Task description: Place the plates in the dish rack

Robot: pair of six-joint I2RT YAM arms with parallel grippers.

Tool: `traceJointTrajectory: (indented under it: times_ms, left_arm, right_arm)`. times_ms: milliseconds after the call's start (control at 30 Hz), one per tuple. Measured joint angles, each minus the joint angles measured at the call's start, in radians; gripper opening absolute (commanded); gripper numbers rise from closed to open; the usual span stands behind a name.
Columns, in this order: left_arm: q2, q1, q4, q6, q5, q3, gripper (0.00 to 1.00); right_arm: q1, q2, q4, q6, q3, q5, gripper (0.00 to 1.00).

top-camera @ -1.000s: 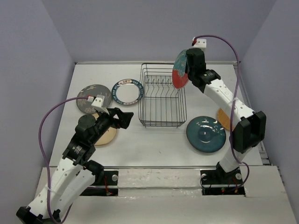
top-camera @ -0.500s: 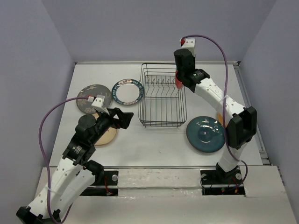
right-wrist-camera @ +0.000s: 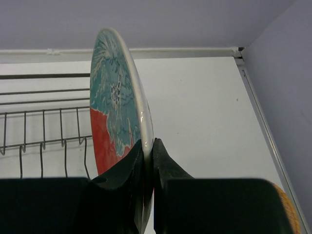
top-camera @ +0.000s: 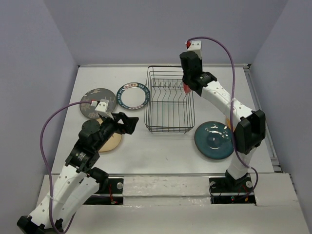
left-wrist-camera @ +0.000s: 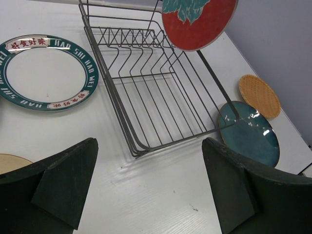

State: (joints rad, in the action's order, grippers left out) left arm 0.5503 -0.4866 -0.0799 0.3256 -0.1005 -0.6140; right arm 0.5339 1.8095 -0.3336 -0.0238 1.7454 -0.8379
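**Right wrist view.** My right gripper [right-wrist-camera: 147, 146] is closed almost fully. Its two fingers pinch the lower rim of the teal-and-red plate [right-wrist-camera: 114, 97], which stands on edge above them. At the left of the frame, behind the plate, are the wires of the dish rack [right-wrist-camera: 44, 141]. In the top view the plate hangs in the air at the rack's upper-right corner, near the row of tines, and is not yet seated.

**Left wrist view.** My left gripper [left-wrist-camera: 148, 180] is wide open and empty, high over the table [left-wrist-camera: 161, 204] just below the rack. Flat on the table around the rack lie the white plate with dark teal rim [left-wrist-camera: 46, 73], the dark teal glazed plate [left-wrist-camera: 248, 131] and the orange-brown wooden plate [left-wrist-camera: 259, 95].

**Hazards, as I judge them.**
- The hold is a narrow pinch at one point of the rim, so the plate may pivot or slide out while I lower it.
- Its lower edge may strike the rack's rim wire or a tine top instead of entering a slot. That would knock the plate askew or shift the rack.
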Motion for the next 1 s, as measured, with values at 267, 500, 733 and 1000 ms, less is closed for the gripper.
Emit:
traceJointTrajectory:
  times_ms: [267,500,733,1000]
  left_arm:
    - [-0.010,0.000,0.000,0.000,0.008,0.000,0.99]
    - [-0.010,0.000,-0.001,0.000,0.009,0.000,0.99]
    - [-0.017,0.000,-0.001,0.001,0.009,0.000,0.99]
    - [-0.048,-0.013,-0.001,0.002,0.009,0.000,0.99]
  right_arm:
    - [0.041,0.130,0.002,-0.016,0.001,-0.002,0.07]
    - [0.076,0.156,-0.003,-0.032,0.001,-0.039,0.49]
    - [0.077,0.142,-0.019,-0.097,0.039,-0.018,0.73]
    - [0.033,-0.115,-0.087,-0.260,-0.089,0.159,0.66]
